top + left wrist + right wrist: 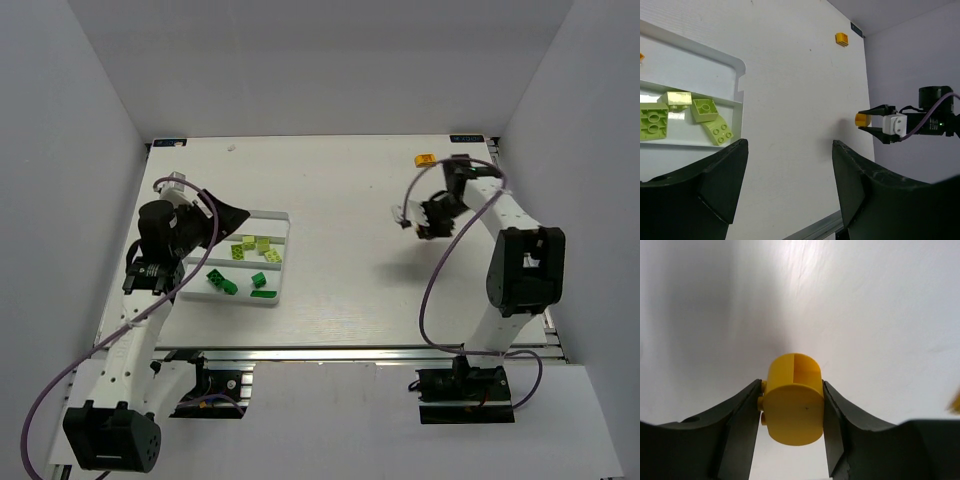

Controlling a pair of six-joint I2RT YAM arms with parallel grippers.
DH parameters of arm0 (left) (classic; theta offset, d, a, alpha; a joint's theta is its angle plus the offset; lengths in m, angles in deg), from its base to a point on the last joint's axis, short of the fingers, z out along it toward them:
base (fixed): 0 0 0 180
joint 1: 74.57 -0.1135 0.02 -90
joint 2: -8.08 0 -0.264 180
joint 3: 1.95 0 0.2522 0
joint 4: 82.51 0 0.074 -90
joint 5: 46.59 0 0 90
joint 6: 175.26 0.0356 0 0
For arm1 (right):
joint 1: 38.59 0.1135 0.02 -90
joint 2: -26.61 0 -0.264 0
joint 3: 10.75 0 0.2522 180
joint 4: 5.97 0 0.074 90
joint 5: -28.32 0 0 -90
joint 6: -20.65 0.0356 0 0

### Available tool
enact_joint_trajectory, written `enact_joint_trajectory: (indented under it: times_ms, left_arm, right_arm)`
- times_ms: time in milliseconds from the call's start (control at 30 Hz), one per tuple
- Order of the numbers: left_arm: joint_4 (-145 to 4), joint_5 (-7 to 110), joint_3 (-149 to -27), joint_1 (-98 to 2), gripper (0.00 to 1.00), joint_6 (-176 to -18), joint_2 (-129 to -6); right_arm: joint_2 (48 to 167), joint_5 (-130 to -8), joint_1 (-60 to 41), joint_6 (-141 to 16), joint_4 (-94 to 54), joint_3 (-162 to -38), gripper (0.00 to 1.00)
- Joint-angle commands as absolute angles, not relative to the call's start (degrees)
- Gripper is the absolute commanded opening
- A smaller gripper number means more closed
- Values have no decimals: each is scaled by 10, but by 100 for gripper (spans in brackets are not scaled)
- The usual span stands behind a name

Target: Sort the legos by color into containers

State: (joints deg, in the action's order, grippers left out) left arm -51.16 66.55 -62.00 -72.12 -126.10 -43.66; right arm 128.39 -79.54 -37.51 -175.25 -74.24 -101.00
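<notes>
Fingers spread, empty: left gripper [790,170], at left end of white three-compartment plastic tray [284,258]. Well right of tray, right gripper [428,220] clamped on rounded yellow plastic lego piece [792,410], held aloft. Judged light, rigid, slick; curved sides may twist, so squeeze across widest part.

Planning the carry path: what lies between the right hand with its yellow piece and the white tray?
Nothing: top external view shows bare table between the right hand, gripping the yellow piece, and the tray; left wrist view agrees.
</notes>
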Motion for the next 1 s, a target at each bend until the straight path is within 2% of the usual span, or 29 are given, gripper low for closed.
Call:
enact_joint_trajectory:
  times_ms: [0,33,67,200,300,400,733,833,933,967]
  left_arm:
    - [-519,633,-633,-724,78,-1270,-400]
    - [-520,625,-633,-724,78,-1272,-393]
    - [-519,620,-634,-724,78,-1274,-381]
    - [-478,579,-649,-724,78,-1275,-354]
    - [-435,549,-668,-724,78,-1272,-337]
    - [-404,529,-674,-724,79,-1275,-318]
    - [-350,510,-685,-724,79,-1287,-289]
    - [-332,507,-694,-724,80,-1282,-290]
    - [-316,510,-699,-724,80,-1278,-291]
    - [-314,511,-703,-724,80,-1277,-292]
  right_arm:
    - [1283,-957,-248,-1571,-780,-1098,8]
    - [1295,-974,-225,-1510,-745,-1145,8]
    - [1308,-997,-162,-1376,-717,-1166,8]
    - [1426,-982,-65,-1067,-542,-1275,10]
    - [1531,-967,-19,-949,-508,-1419,12]
    - [1602,-952,10,-896,-469,-1527,14]
    - [1662,-870,95,-859,-284,-1500,25]
    - [1668,-859,100,-865,-251,-1479,32]
    - [1675,-844,111,-874,-217,-1457,48]
    - [1677,-839,114,-881,-207,-1453,50]
